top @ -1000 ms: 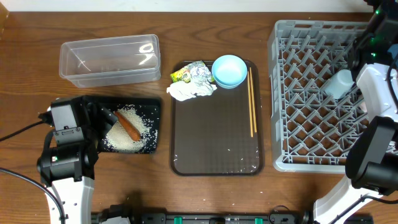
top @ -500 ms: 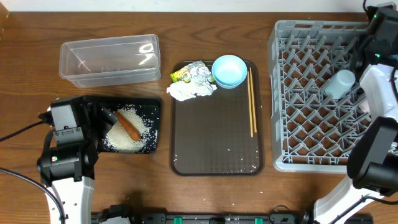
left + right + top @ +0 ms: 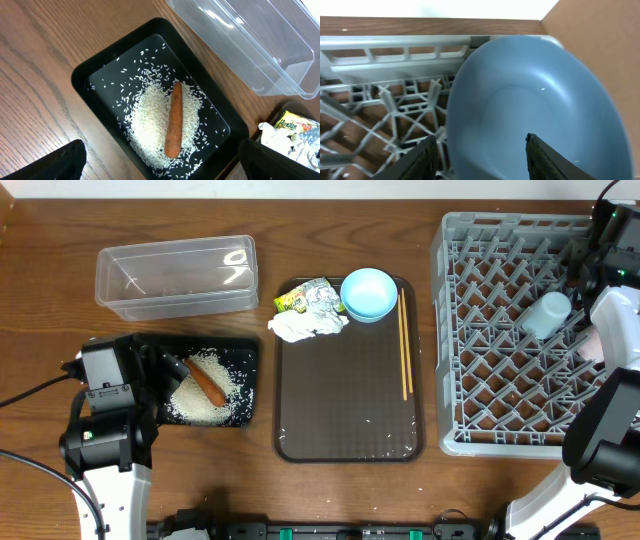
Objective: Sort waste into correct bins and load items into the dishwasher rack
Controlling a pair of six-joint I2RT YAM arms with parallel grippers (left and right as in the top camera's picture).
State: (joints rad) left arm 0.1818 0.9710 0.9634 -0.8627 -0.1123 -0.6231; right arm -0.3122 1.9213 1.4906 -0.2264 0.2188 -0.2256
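The black tray (image 3: 240,352) holds white rice (image 3: 150,117) and the orange carrot (image 3: 173,120). My left gripper (image 3: 165,170) hangs open and empty above it. The clear tub (image 3: 175,275) stands empty behind. The green-yellow wrapper (image 3: 303,296), the white tissue (image 3: 303,326), the small light blue bowl (image 3: 368,293) and the chopsticks (image 3: 404,345) are on the brown serving tray (image 3: 348,420). A pale cup (image 3: 548,315) lies in the grey rack (image 3: 500,370). My right gripper (image 3: 485,155) is open astride the rim of the large dark blue bowl (image 3: 535,100), which stands on edge in the rack's far right corner.
The left arm's base (image 3: 105,430) is at the front left, the right arm (image 3: 610,380) along the rack's right side. A few rice grains lie on the serving tray's front part. A brown board (image 3: 600,45) stands right of the rack.
My right arm has come down toward the large bowl in the rack's far right corner. The left arm has not moved.
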